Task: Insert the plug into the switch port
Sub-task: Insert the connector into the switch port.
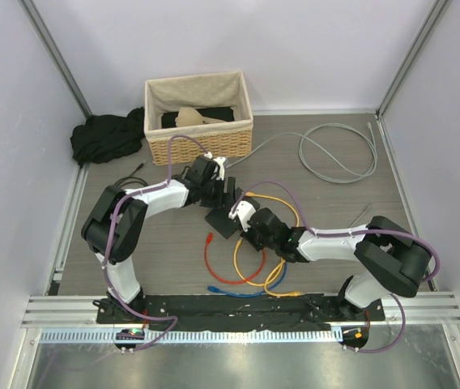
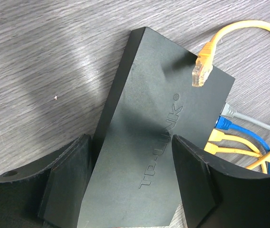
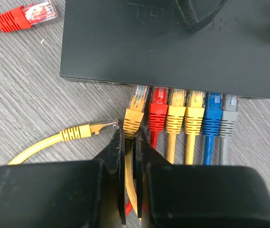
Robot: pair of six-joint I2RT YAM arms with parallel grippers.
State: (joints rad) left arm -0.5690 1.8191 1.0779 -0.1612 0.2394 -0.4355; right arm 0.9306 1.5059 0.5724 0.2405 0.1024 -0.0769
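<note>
The switch [image 1: 220, 221] [image 2: 144, 142] [image 3: 173, 52] is a flat dark-grey box lying on the table, with its row of ports facing my right arm. My left gripper [image 1: 228, 199] [image 2: 130, 140] is open and straddles the switch; one finger [image 2: 68, 185] stands at its side and the other [image 2: 197, 185] over its top. My right gripper [image 1: 239, 220] [image 3: 129, 138] is shut on the yellow cable just behind the plug [image 3: 136, 111]. The plug is tilted, with its tip at the mouth of the free port next to the red plug. Several red, yellow, blue and grey plugs sit in the ports beside it.
A loose yellow plug [image 3: 90, 129] lies just left of my right fingers, a red one [image 3: 28, 16] farther left, and another yellow one [image 2: 201, 66] over the switch's top. Cable loops [image 1: 246, 259] lie near the front; a wicker basket [image 1: 200, 121], black cloth [image 1: 104, 138] and grey cable [image 1: 339, 150] behind.
</note>
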